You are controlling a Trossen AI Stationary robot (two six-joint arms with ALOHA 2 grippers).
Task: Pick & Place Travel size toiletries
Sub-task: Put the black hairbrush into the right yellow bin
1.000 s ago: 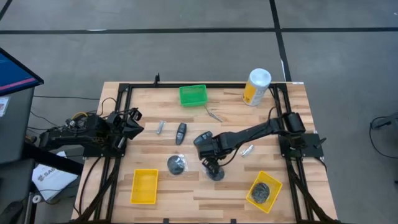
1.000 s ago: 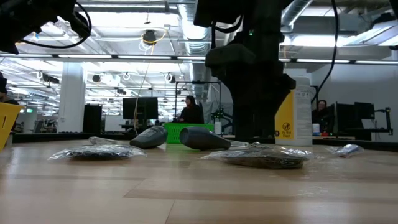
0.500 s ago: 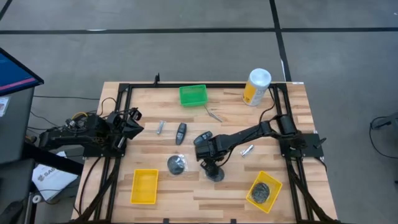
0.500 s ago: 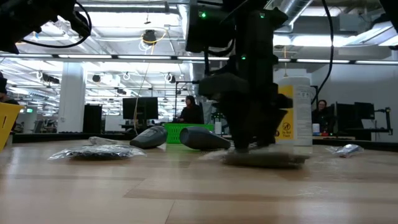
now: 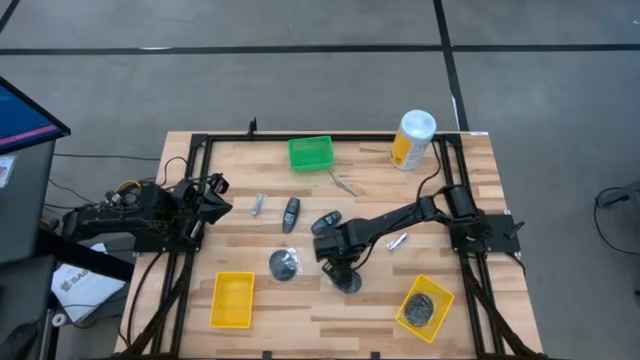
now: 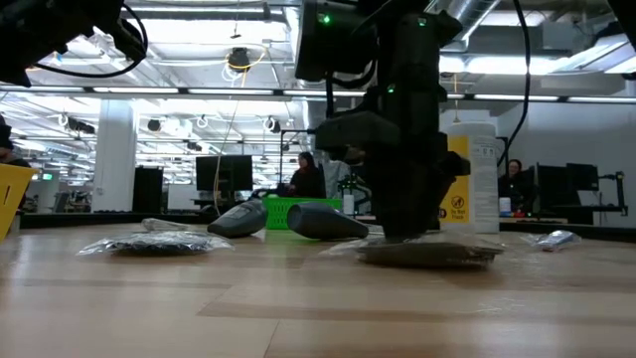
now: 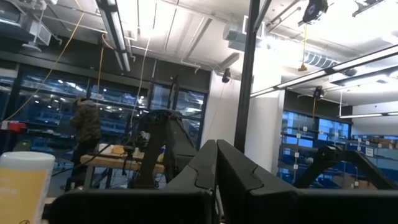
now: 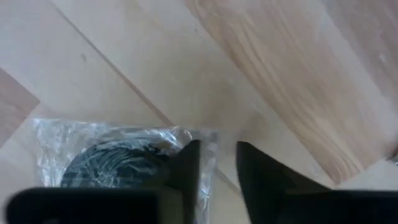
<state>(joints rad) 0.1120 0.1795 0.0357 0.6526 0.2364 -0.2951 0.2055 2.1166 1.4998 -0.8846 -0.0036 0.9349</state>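
Observation:
A black round bundle in a clear bag (image 5: pixel 347 282) (image 8: pixel 112 165) lies flat on the table's middle. My right gripper (image 5: pixel 340 268) (image 8: pixel 216 163) stands over it, pointing down, its fingers a narrow gap apart astride the bag's edge. A second bagged bundle (image 5: pixel 284 263) lies to its left. Two dark oval pieces (image 5: pixel 291 213) (image 5: pixel 326 221) and slim silvery pieces (image 5: pixel 257 205) (image 5: pixel 345 184) (image 5: pixel 397 241) lie farther back. My left gripper (image 5: pixel 215 195) (image 7: pixel 216 163) waits shut at the table's left edge, tipped upward. My right gripper comes at the bag from above, pointing down. The bag's clear edge (image 8: pixel 208 142), beside the black bundle, lies in the gap between the two fingers (image 8: pixel 186 165). The bag rests flat on the table (image 6: pixel 427 254). Whether the fingers touch the plastic I cannot tell.
A green tray (image 5: pixel 310 152) stands at the far edge, a white-and-yellow canister (image 5: pixel 412 140) at the far right. One yellow tray (image 5: pixel 232 298) sits near left. Another yellow tray (image 5: pixel 441 291) near right holds a dark bundle. A black frame (image 5: pixel 200 140) rims the table.
My right gripper has sunk straight down onto the bagged bundle at the table's middle, from a little above it to the level of the bag. The bag has stayed flat on the table.

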